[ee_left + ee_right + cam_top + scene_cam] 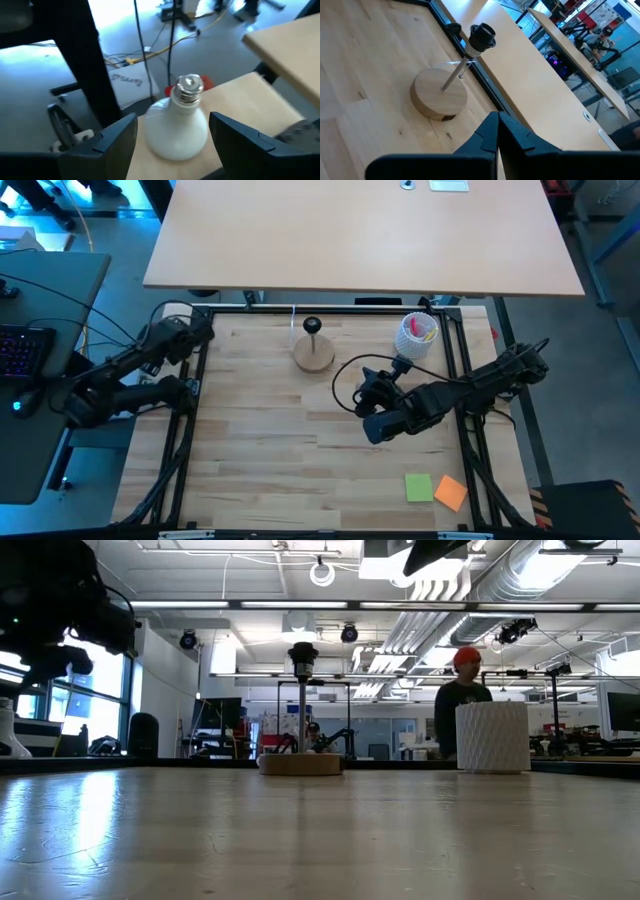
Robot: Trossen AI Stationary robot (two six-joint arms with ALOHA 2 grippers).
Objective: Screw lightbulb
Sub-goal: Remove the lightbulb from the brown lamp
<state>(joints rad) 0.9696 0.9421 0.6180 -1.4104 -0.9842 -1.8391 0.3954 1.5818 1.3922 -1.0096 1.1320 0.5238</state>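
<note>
The white frosted lightbulb (pixel 176 131) shows in the left wrist view and at the left edge of the low view, its grey screw base (pixel 188 86) pointing up. My left gripper (pixel 172 120) is part open and empty at the table's far left corner (pixel 203 330), raised above the table in the low view (pixel 55 610). The round wooden stand (pixel 313 355) with its black socket (pixel 313 326) stands at the far middle and also shows in the right wrist view (pixel 440 92). My right gripper (pixel 370 408) is shut and empty, right of the stand, its fingers (pixel 496 131) pointing toward it. My left gripper points its two open fingers toward the bulb's round globe (pixel 150 135), not holding it. The bulb stands beyond the fingertips, with its screw base up. The globe rests on the wood below it.
A white ribbed cup (pixel 417 335) with coloured contents stands at the far right, right of the stand. A green note (pixel 418 487) and an orange note (pixel 451 493) lie at the near right. A black frame edges the table. A person (pixel 462 700) stands beyond the far edge.
</note>
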